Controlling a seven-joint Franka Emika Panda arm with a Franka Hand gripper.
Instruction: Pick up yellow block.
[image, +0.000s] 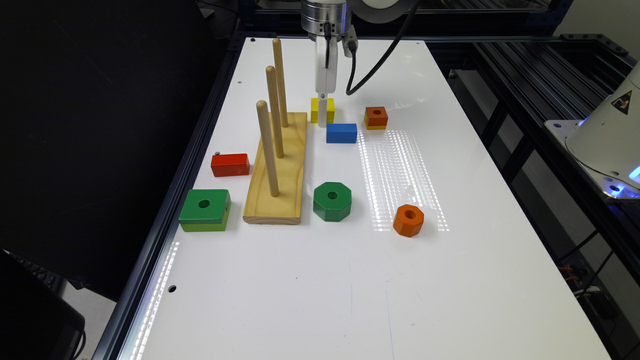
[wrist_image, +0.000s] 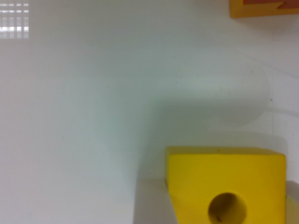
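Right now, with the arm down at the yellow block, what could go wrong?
1. The blue block lies close beside the yellow block, nearer the camera in the exterior view; a sideways slip could nudge it.
2. The wooden pegs stand close on the exterior view's left, so a lift drifting that way might clip them.
3. In the wrist view the yellow block sits off-centre, so the end effector might grip it unevenly.

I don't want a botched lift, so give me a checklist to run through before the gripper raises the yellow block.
1. Gripper down at the small yellow square wooden block: ok.
2. Fingers on either side of the block: ok.
3. Fingers clamped firmly: cannot tell.
4. Blue rectangular wooden block apart from the gripper: ok, though close.
5. Wooden peg base out of the lift path: ok.
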